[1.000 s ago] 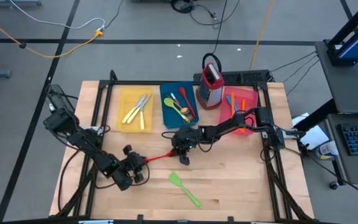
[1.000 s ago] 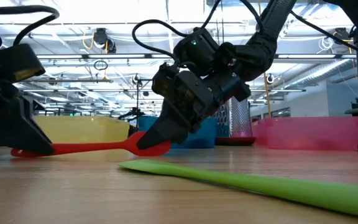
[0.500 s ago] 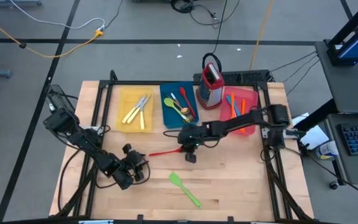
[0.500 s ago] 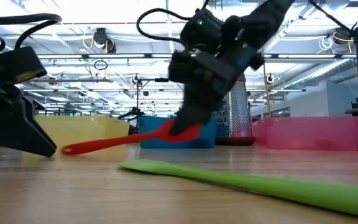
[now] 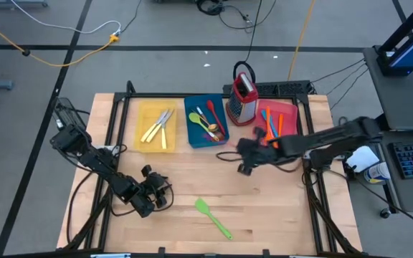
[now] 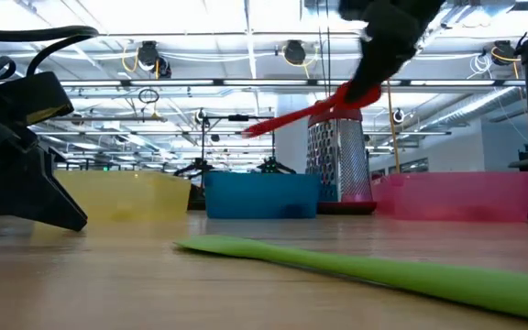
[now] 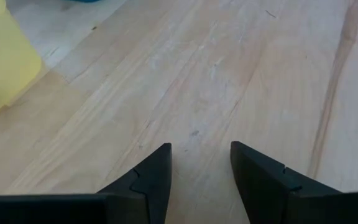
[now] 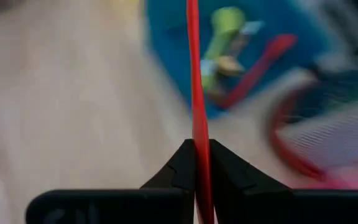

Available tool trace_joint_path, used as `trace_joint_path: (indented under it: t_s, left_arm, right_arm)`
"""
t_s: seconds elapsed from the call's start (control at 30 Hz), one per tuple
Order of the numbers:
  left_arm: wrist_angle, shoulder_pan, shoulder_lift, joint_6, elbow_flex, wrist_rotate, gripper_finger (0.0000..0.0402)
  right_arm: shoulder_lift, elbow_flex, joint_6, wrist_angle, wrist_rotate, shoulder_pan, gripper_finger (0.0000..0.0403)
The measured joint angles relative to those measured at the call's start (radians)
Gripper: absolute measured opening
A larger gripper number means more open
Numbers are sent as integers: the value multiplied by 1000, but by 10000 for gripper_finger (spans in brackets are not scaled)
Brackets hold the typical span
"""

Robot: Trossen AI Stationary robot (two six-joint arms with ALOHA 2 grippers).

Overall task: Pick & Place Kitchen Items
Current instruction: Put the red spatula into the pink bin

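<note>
Lifted off the table (image 5: pixel 278 208) and swung toward the pink tray (image 5: pixel 287 113), the red spatula (image 6: pixel 312 112) is pinched in the right claw (image 5: pixel 244 159) for sorting, while the left claw (image 7: pixel 199 171) is left part open.

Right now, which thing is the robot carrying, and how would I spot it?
Start at the silver box grater at the back of the wooden table. Just in front of it the right tool hangs in the air, shut on a thin red spatula. It is the only utensil off the table: the green spatula lies flat on the wood, and the rest lie in trays.
</note>
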Motion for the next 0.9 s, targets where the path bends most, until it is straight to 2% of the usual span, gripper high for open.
trace_joint_path:
  t_s: [0.1,0.2,0.43,0.6,0.7,0.8,0.9]
  left_arm:
    - [7,0,0,-1,0,0,168]
    - [19,0,0,-1,0,2,168]
    - [23,0,0,-25,0,5,168]
    - [23,0,0,-22,0,5,168]
    - [23,0,0,-21,0,5,168]
    - [23,0,0,-20,0,5,168]
    - [22,0,0,-20,0,4,168]
  right_arm:
    - [-66,1,159,-128,154,37,17]
    - [-105,-9,353,-264,220,44,17]
    - [-136,-100,663,-457,200,35,18]
    - [-136,-136,811,-627,39,2,18]
    - [-136,-143,911,-742,-10,-7,18]
    - [-137,-152,1007,-822,1,-17,18]
    - [-137,-180,1073,-851,68,-37,22]
